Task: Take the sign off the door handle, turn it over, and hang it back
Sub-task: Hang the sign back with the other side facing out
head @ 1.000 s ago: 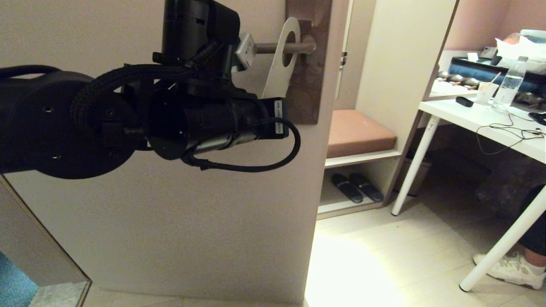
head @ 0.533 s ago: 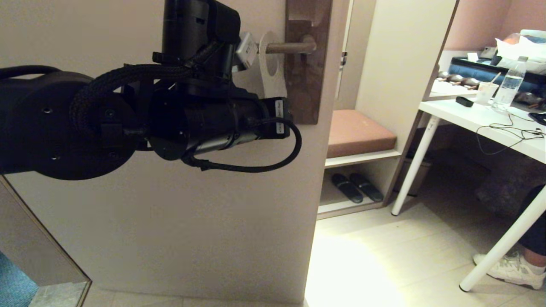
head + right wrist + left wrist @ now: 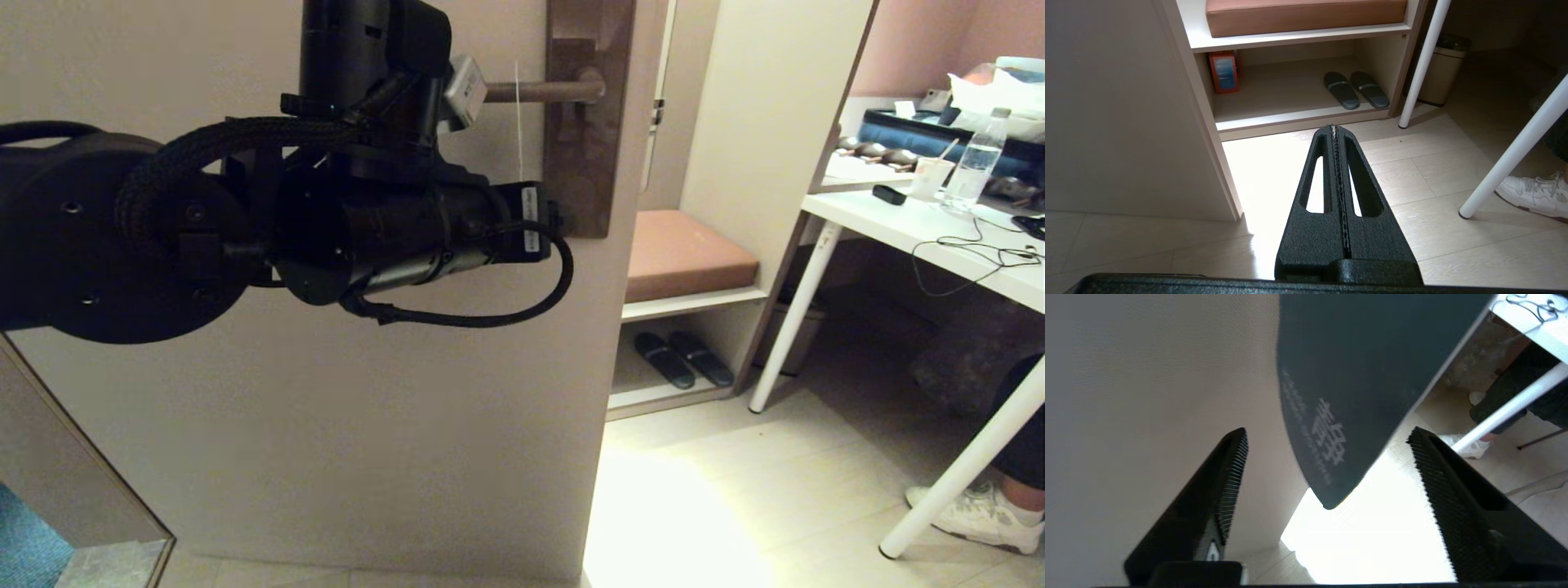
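Sign and claw are what matter: in the left wrist view the card's rounded lower end dips down between the spread fingers of the left gripper, slate-blue face with pale lettering toward the camera, and touches neither one. The jaws stand wide open and hold nothing. The card's long axis runs up and away from the claw, toward the bar it hangs from, so the free end is the part nearest the fingers.

From the head view the left arm fills the near left, wrist raised to the door. Just past it the sign shows only as a thin pale vertical line, edge-on, hanging on the door handle between the arm and the dark backplate. I judge the next move calls for closing on that lower end, and since the card hangs loose it may swing out of the gap as the fingers come in.

Right gripper sits parked low, pressed shut on nothing, aimed at the floor; beyond it lie a shelf with slippers and a white table leg.
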You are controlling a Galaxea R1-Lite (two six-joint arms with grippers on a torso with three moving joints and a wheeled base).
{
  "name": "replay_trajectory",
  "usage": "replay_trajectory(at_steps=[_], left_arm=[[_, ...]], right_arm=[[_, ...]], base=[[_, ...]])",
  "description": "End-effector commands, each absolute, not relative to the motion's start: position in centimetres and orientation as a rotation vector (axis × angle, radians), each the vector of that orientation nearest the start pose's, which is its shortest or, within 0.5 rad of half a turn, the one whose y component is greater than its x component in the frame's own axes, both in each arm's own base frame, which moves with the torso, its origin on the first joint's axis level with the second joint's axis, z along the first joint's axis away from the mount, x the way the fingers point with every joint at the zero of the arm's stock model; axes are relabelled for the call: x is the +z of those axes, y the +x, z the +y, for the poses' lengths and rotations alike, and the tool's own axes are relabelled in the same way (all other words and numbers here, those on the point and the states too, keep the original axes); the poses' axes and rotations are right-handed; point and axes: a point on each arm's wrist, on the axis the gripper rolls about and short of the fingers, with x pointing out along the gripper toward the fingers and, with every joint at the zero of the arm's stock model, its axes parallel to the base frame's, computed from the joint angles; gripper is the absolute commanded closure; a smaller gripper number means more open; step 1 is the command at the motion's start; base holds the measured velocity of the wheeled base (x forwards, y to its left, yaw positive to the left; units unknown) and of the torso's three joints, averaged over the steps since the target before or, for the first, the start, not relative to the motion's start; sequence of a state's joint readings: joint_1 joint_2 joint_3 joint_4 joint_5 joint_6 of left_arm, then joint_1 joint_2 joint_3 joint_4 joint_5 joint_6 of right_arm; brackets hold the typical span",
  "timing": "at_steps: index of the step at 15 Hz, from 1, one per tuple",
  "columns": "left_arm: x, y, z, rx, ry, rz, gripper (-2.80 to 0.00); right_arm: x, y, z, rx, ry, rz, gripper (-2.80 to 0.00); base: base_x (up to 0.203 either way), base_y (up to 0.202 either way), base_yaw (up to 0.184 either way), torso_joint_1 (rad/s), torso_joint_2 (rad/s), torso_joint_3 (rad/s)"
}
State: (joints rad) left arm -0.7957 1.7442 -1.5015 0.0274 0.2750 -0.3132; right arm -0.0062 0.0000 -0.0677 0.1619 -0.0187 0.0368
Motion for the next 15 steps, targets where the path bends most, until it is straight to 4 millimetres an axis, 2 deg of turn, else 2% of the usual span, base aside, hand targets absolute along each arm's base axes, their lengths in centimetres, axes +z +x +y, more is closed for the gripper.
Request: replay_trajectory(at_steps=[1,4,9,15], left_arm=[[30.5,23.7,-23.3,-0.46,-0.174,0.297,-2.8],[31.0,22.7,-21.8,-0.427,-0.181,0.281,-2.8],[31.7,20.4,-17.7,-0.381,-0.209,0.259,-2.8],[32.2,18.9,-16.3,-0.384,-0.216,0.24,-2.8]], right_arm=[[7.7,-2.9,0.0,-0.026,0.036,0.095,0.0],[7.7,-2.9,0.0,-0.026,0.036,0.095,0.0],[7.7,-2.9,0.0,-0.026,0.036,0.095,0.0],[7.7,-2.9,0.0,-0.027,0.036,0.095,0.0]], base=[[0.0,0.0,0.0,0.0,0.0,0.0],[0.0,0.0,0.0,0.0,0.0,0.0],[0.0,0.0,0.0,0.0,0.0,0.0],[0.0,0.0,0.0,0.0,0.0,0.0]])
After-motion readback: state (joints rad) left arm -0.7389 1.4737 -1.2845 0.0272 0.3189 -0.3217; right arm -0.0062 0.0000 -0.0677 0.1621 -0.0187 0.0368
